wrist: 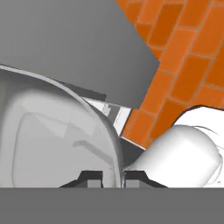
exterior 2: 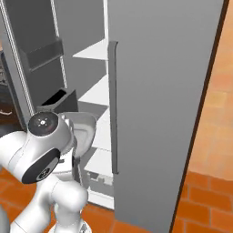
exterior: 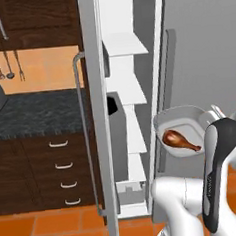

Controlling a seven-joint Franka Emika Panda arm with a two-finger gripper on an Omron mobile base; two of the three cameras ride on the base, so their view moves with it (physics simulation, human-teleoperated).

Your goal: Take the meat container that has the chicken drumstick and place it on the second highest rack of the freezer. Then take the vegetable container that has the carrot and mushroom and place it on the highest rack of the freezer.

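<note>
The meat container [exterior: 181, 121], a pale grey tray, hangs tilted in the air just right of the open freezer [exterior: 117, 12], level with its lower shelves. The chicken drumstick [exterior: 179, 140] lies inside it. My gripper [wrist: 113, 178] is shut on the tray's rim [wrist: 109, 140], pinching the wall between both fingertips. In the right base view the container [exterior 2: 85, 129] peeks out behind my arm. The highest rack [exterior: 125, 44] and the second highest rack [exterior: 125, 87] are bare and stand well above the tray. The carrot and mushroom container is out of view.
The freezer's open door [exterior: 99, 141] with its bar handle [exterior: 83, 132] stands left of the shelves. The closed grey door [exterior 2: 168, 91] is on the right. A dark counter [exterior: 34, 114] with drawers lies further left. Orange tile floor [wrist: 183, 52] is below.
</note>
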